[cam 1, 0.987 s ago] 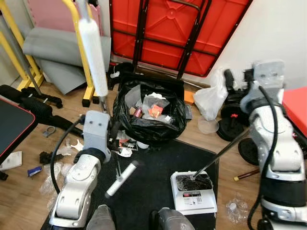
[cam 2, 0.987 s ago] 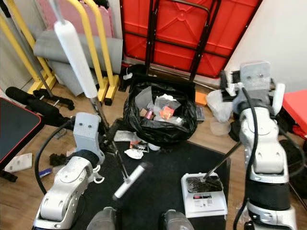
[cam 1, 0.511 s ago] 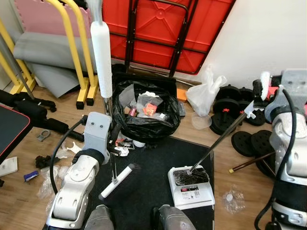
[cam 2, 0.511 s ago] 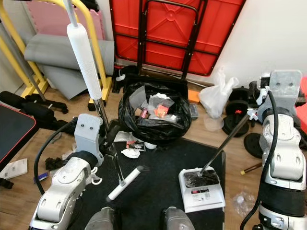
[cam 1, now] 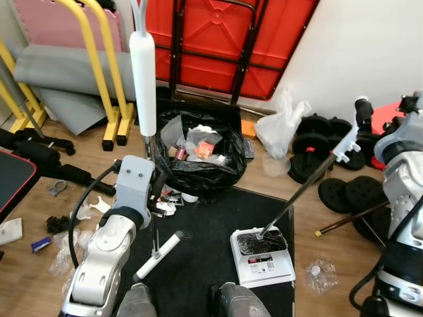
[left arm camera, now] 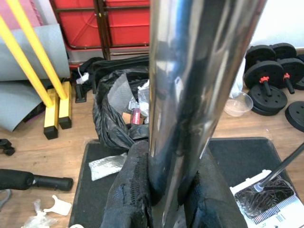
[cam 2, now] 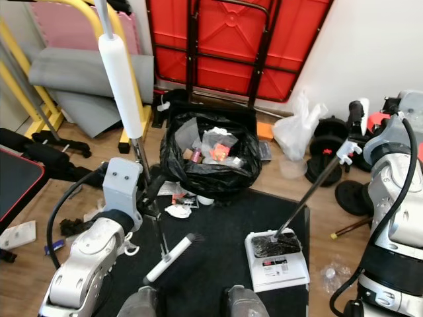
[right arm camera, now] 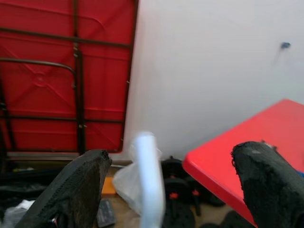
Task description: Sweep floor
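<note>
My left gripper (left arm camera: 164, 199) is shut on the silver pole of a broom (cam 1: 153, 198), just below its white foam grip (cam 1: 143, 82). The broom head (cam 1: 158, 255) rests on the black mat (cam 1: 205, 228). A white dustpan (cam 1: 261, 256) full of dark debris sits on the mat's right side. Its long handle (cam 1: 307, 188) slants up to the right. My right gripper (right arm camera: 168, 156) is open, fingers wide apart, with the blurred white handle tip (right arm camera: 148, 180) between them. Litter lies by the mat's left corner (cam 1: 168, 201) and on the wooden floor (cam 1: 79, 211).
A black trash bag (cam 1: 198, 155) full of rubbish stands behind the mat. Black weight plates (cam 1: 353, 195) and a white plastic bag (cam 1: 281, 129) lie to the right. A red folded table (cam 1: 231, 39) leans on the wall. A yellow frame (cam 1: 99, 66) stands at the left.
More of the weights are in view now. My right arm has swung out to the right. The broom pole stands more upright.
</note>
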